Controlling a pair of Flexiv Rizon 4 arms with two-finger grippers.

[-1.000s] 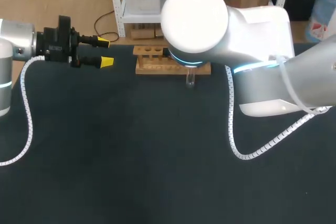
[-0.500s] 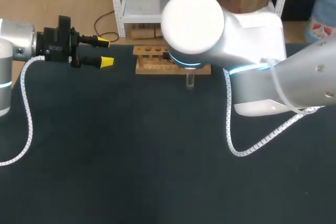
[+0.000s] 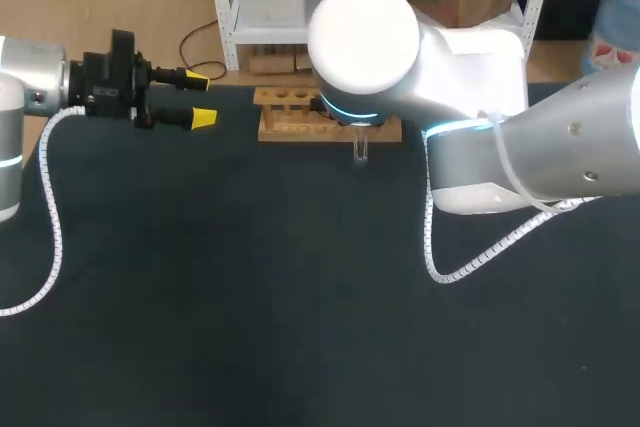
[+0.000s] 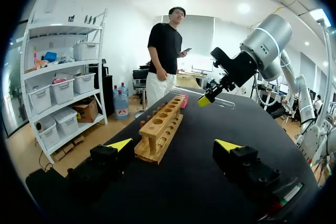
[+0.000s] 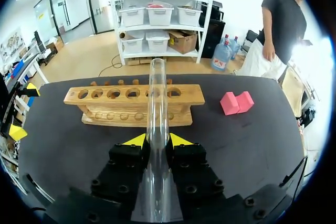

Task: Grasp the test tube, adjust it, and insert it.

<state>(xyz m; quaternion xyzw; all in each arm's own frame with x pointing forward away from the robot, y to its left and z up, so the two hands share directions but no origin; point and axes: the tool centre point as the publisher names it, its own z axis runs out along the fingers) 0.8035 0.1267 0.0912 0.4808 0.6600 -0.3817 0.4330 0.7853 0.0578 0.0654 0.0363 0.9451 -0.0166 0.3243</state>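
The right gripper (image 5: 157, 140) is pinching the test tube (image 5: 156, 114), one yellow-tipped finger pressed to each side of the clear glass. The tube runs lengthwise between the fingers and reaches on past the tips toward the wooden rack (image 5: 134, 103). From the left wrist view the tube hangs nearly level in the air, clear of the bench (image 3: 250, 277) and not in any hole of the rack. From above, the bulky right arm (image 3: 480, 117) comes in from the right and covers most of its gripper. Only a short end of the tube shows beneath the wrist, just on the near side of the rack's right end. The rack stands along the far edge of the bench, about midway across, with a row of round holes in its top bar. A small pink block (image 5: 236, 102) lies on the bench to the right of the rack, apart from it. The left gripper (image 3: 200, 97) hangs over the far left corner of the bench, its fingers spread wide with nothing between them, pointing right toward the rack and a little way off from it.
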